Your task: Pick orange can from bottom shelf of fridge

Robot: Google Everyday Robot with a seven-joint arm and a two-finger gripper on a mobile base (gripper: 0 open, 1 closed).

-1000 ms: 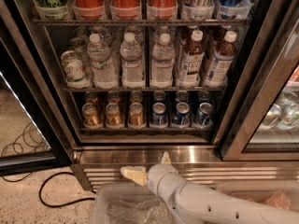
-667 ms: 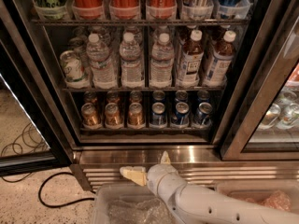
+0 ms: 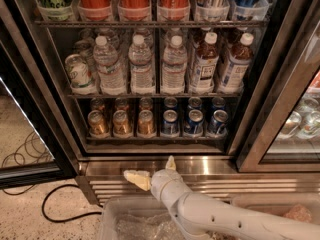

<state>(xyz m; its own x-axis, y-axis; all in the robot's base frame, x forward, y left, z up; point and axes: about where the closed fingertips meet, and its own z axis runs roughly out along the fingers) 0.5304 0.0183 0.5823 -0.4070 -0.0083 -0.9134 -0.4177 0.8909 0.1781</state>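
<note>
The fridge (image 3: 45, 104) stands open and its racks face the camera. The bottom shelf (image 3: 155, 138) carries two groups: orange-gold cans on the left half, blue cans (image 3: 194, 122) on the right half. The orange cans stand upright in two rows. The front row has three, just behind the shelf's front edge. The orange can (image 3: 146, 123) at the right end of that front row is the likely target, since it sits nearest the middle.

The gripper (image 3: 152, 172) is low, in front of the ribbed steel base (image 3: 210, 184), below the front edge of the bottom shelf and outside the cabinet. Its two pale fingers are spread apart with nothing between them. One points left, along the base; the other points up, toward the shelf. The arm comes in from the lower right corner, over a clear bin (image 3: 112, 219) on the robot's base.

Key relation: the target can lies almost straight above the gripper and farther back, well apart from it. The can's long axis is vertical.

Judgement: the reach calls for a rise to can height, then a forward push with the fingers either side of the can body. The neighbouring orange can to the left stands just beside the target, so finger clearance looks tight. The water bottles (image 3: 142, 64) sit on the rack above.
</note>
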